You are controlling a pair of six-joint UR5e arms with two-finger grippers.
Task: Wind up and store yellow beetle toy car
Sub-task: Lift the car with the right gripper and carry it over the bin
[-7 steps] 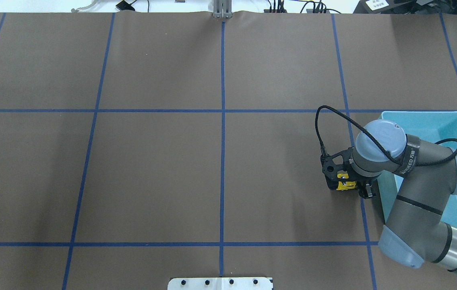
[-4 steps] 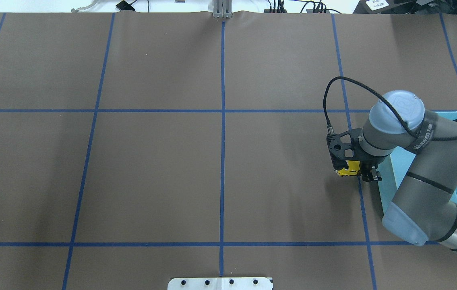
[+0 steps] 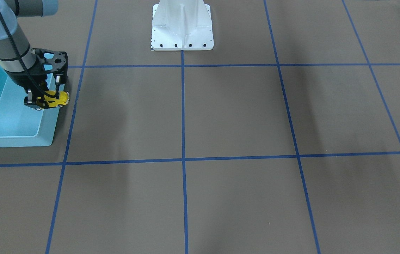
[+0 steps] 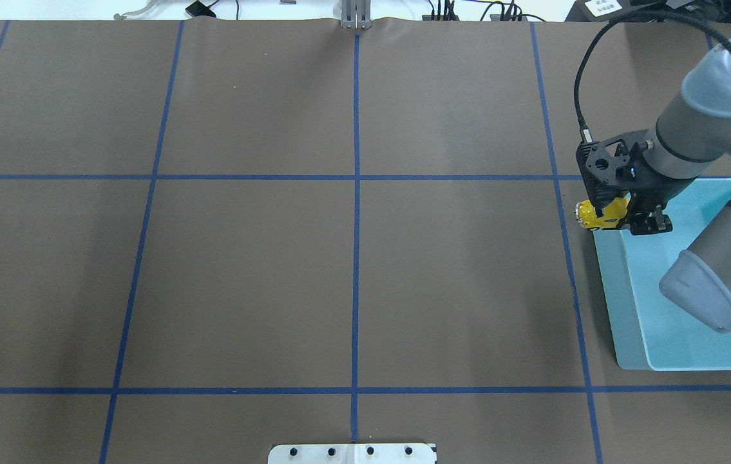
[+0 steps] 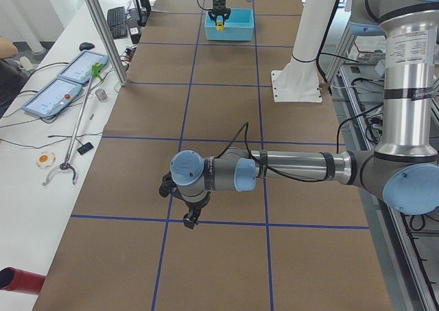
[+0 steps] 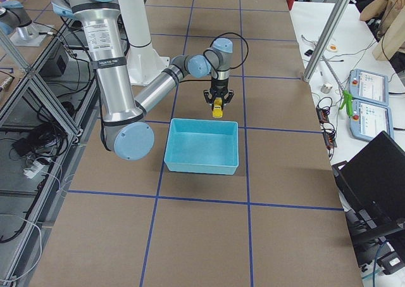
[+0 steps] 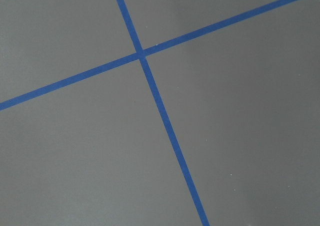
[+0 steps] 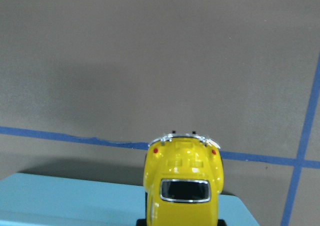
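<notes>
So we have the right end effector (image 4: 626, 218) clamped on the toy car (image 4: 597, 216), one finger on each flank. It carries the car in the air, clear of the bench (image 4: 243, 270), at the bin (image 4: 648, 322). From overhead the car sits across the bin's wall on the side facing the middle of the bench, near the corner farthest from the robot's base. The wrist camera agrees, showing the bin's pale blue rim under the car's body and the car's rounded end poking out past the rim over the brown bench. We judge that the step in hand is the drop-off, and that we are not yet placed for it. If we let go here, the car could strike the rim and tip outward. We should first travel further in until the whole car hangs over the bin's floor, well apart from every wall. Then we should come down close to that floor before we part the fingers, since a glossy little car on free wheels will bounce and roll. If its spring is wound, which we cannot tell, it may run off on release, so a low release lets the bin's walls stop it. The left end effector (image 5: 190, 220) hovers over the bench well apart from the bin, and it is parted wide.
</notes>
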